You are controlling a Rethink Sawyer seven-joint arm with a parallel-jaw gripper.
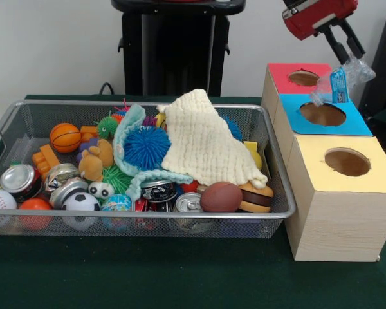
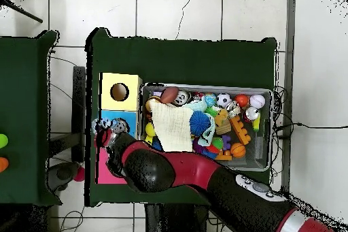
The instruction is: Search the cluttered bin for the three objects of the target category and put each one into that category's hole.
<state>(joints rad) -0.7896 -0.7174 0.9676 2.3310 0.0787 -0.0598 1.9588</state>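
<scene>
Crumpled plastic bottle pinched between the black fingers, hanging at their six o'clock, above the blue-topped box hole

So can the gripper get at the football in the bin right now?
Probably not yet: the gripper holds a crumpled plastic bottle over the blue hole, though the football lies uncovered.

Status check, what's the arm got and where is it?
Gripper shut on crushed plastic bottle. Bottle hangs over blue box, near its hole. Nothing blocking the hole.
</scene>
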